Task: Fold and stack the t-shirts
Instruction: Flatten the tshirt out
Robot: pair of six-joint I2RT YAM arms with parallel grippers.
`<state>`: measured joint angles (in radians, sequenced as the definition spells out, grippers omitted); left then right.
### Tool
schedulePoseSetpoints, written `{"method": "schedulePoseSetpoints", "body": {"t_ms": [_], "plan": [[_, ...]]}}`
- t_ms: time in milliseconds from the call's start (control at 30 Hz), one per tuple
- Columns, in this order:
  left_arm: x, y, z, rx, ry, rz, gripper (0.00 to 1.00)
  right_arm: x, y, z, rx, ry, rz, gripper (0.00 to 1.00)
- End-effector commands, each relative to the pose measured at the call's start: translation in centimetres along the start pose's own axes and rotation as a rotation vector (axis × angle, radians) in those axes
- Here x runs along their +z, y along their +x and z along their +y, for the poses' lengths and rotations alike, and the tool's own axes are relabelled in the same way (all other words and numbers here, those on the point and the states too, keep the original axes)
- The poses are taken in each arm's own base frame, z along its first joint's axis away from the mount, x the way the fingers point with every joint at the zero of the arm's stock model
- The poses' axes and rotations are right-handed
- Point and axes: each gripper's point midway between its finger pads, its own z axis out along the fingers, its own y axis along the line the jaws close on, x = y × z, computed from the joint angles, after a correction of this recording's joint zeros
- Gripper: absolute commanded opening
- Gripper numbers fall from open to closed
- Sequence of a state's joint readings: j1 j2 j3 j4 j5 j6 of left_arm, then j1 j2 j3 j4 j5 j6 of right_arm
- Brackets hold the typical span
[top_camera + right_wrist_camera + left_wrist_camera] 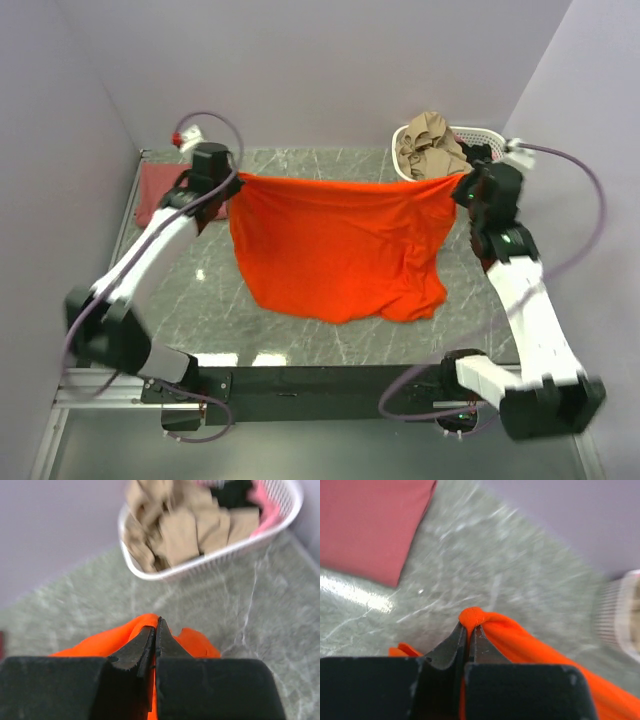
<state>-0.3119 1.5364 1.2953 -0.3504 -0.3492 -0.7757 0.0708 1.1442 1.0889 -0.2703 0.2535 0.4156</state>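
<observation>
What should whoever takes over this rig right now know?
Left gripper: shut on one top corner of the orange-red t-shirt.
Right gripper: shut on the other top corner.
The shirt hangs stretched between them; its lower part appears to rest on the table.
Brick-red t-shirt: folded, at the table's far-left corner.
White basket, far right, holds tan clothing.
Done: one shirt folded.
Left: lay the orange-red one flat, fold it, and stack it on the brick-red one.
</observation>
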Motion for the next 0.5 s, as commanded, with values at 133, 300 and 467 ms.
{"method": "schedulePoseSetpoints", "body": {"t_ms": [133,300,467], "plan": [[-19.9,-11.2,-2.1,-0.162,0.369,-0.319,0.00,-19.6,-14.9,-0.2,0.106,-0.161,-0.459,0.00],[-32.9,-14.4,-1.6,-0.218,0.666,-0.468,0.01,-30.6,-18.4,-0.1,0.115,-0.328,-0.621,0.00],[-41.0,-15.4,-1.7,-0.173,0.843,-0.507,0.01,-38.6,-20.5,-0.4,0.104,-0.436,-0.748,0.00]]}}
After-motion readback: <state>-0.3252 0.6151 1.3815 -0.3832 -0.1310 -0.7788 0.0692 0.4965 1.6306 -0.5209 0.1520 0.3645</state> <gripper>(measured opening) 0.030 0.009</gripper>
